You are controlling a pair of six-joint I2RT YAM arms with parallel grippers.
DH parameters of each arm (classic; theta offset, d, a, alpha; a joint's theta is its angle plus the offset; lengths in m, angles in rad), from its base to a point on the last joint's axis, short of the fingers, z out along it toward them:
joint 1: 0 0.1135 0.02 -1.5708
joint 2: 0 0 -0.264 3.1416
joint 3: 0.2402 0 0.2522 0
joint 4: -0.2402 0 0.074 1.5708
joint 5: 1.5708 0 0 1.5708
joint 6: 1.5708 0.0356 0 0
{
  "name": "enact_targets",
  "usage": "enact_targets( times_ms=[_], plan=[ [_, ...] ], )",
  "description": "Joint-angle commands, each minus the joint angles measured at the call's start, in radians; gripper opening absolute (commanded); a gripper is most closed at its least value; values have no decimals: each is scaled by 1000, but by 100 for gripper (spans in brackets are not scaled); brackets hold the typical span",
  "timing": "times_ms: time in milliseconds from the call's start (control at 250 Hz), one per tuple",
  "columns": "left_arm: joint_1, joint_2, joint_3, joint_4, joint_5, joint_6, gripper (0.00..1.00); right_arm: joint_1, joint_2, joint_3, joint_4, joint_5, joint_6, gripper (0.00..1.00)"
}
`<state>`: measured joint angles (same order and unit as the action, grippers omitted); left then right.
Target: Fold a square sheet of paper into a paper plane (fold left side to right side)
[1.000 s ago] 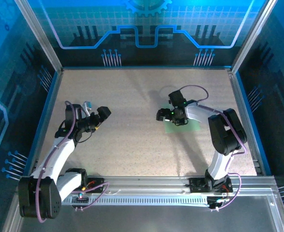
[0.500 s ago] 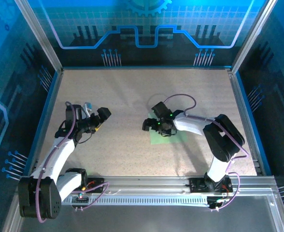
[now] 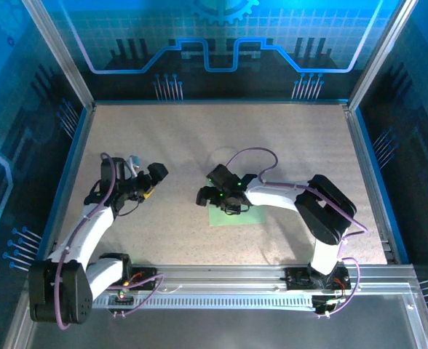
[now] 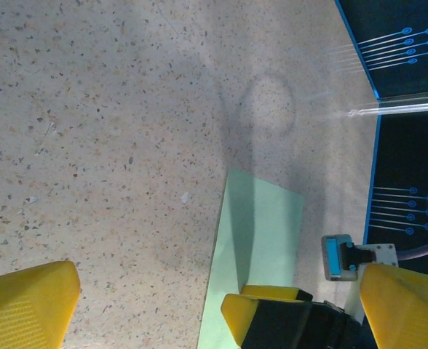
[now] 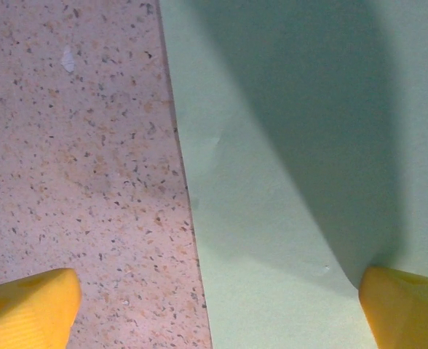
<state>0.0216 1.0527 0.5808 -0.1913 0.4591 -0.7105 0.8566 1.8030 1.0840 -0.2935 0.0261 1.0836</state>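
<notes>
The square sheet of paper (image 3: 237, 216) is pale green and lies flat and unfolded on the speckled table, a little right of centre. My right gripper (image 3: 208, 197) presses on the sheet's left part, open. In the right wrist view the sheet (image 5: 294, 182) fills the right side, and the right fingertip (image 5: 407, 305) touches it while the left one stands over bare table. My left gripper (image 3: 156, 173) is open, apart from the sheet and left of it. The left wrist view shows the sheet (image 4: 261, 233) ahead, with the right gripper's yellow fingers (image 4: 268, 309) on it.
Blue-edged walls (image 3: 74, 156) close the table on the left, right and back. An aluminium rail (image 3: 236, 273) runs along the near edge by the arm bases. A purple cable (image 3: 250, 154) loops above the right wrist. Bare table (image 3: 221, 131) stretches behind both grippers.
The right gripper has moved left and nearer, and the sheet has slid with it from right of centre toward the middle. The left arm has barely moved.
</notes>
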Motion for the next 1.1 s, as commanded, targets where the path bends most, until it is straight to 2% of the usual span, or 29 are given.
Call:
enact_targets(
  times_ms=[0, 104, 228, 388, 452, 615, 775, 1095],
  plan=[
    [-5, 23, 30, -19, 61, 24, 98, 11, -16, 27, -3, 24, -18, 99],
    [-29, 50, 44, -25, 101, 56, 92, -7, -73, 39, -40, 57, -87, 99],
    [-116, 104, 70, -32, 118, 82, 84, -66, -140, 23, -125, 96, -175, 99],
    [-270, 195, 97, 22, 95, 63, 59, -186, -189, -5, -242, 138, -308, 99],
    [-329, 236, 108, 56, 76, 52, 55, -233, -188, -2, -273, 156, -367, 99],
    [-470, 371, 184, 67, 22, 72, 49, -322, -120, 39, -305, 184, -459, 99],
    [-568, 524, 254, 88, -20, 79, 47, -354, -39, 84, -295, 174, -489, 99],
    [-629, 722, 382, 23, -64, 104, 43, -355, 54, 111, -257, 133, -487, 99]
  ],
)
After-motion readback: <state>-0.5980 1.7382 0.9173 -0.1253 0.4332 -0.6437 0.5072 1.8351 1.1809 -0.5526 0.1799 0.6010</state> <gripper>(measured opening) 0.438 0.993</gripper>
